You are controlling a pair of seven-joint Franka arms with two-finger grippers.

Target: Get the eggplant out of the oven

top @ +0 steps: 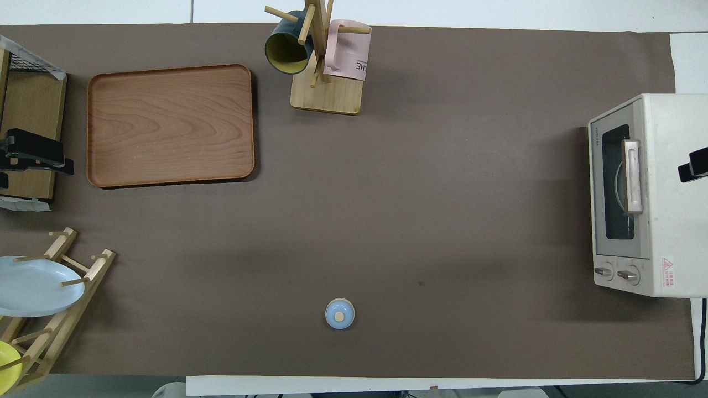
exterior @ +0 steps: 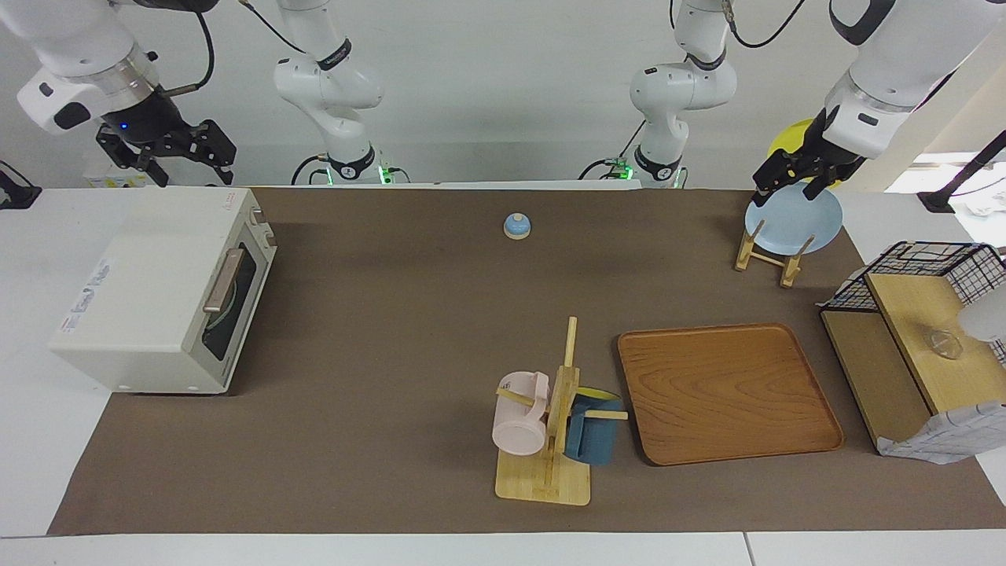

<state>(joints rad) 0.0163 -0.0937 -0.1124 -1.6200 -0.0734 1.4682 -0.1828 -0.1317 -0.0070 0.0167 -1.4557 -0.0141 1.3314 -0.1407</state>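
Note:
The cream-white oven (exterior: 141,291) stands at the right arm's end of the table, also in the overhead view (top: 664,193). Its dark glass door (exterior: 236,310) is shut, with the tan bar handle (exterior: 224,279) across it. The eggplant is hidden; only a pale curved rim shows through the glass. My right gripper (exterior: 185,169) is open and empty, up in the air over the middle of the oven's top. My left gripper (exterior: 790,187) is open and empty, up in the air by the wire basket rack at the left arm's end.
A wooden tray (exterior: 727,393) lies toward the left arm's end. A mug tree (exterior: 550,424) with a pink and a blue mug stands beside it. A small blue bell (exterior: 516,226) sits near the robots. A plate rack (exterior: 766,255) holds a light blue plate. A black wire basket rack (exterior: 919,330) stands at the table's end.

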